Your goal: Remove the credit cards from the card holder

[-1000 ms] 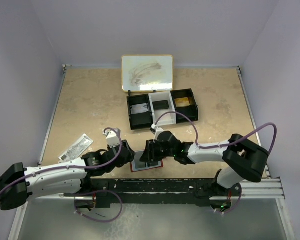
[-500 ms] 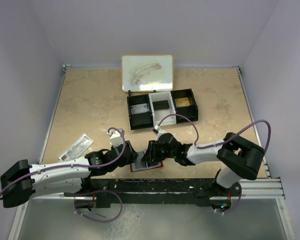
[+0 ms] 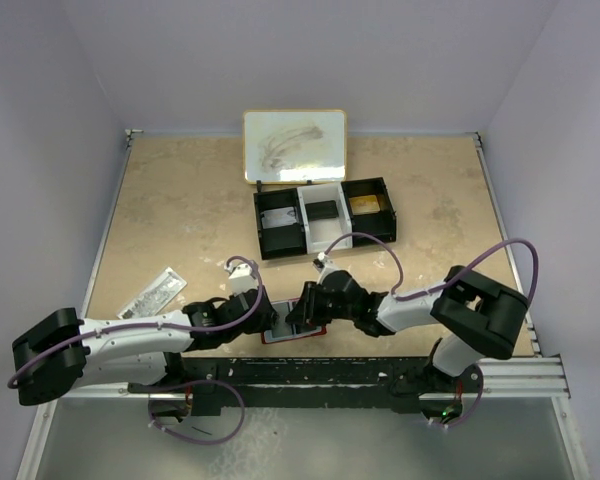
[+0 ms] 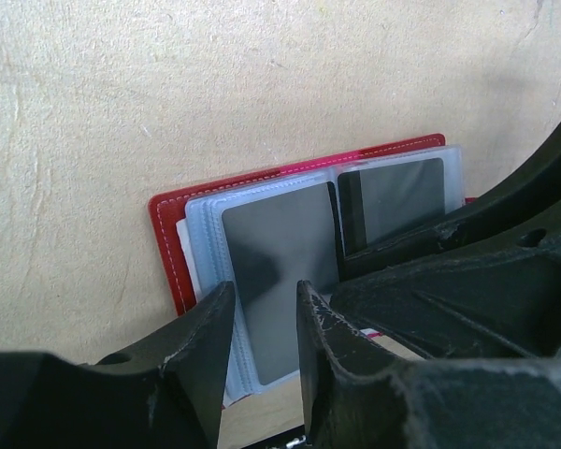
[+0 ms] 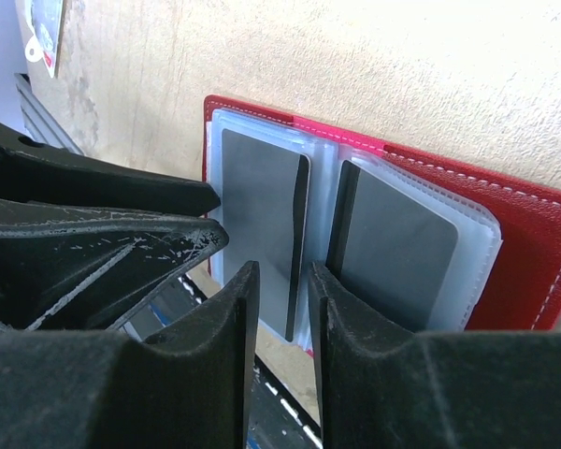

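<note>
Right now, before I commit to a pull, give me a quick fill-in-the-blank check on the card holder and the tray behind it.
1. Open or shut: the card holder lies ___ on the table.
2. Its clear sleeves show ___ dark cards.
3. The card holder's cover is coloured ___.
4. The middle compartment of the black tray is coloured ___.

Missing words: open; two; red; white.
</note>
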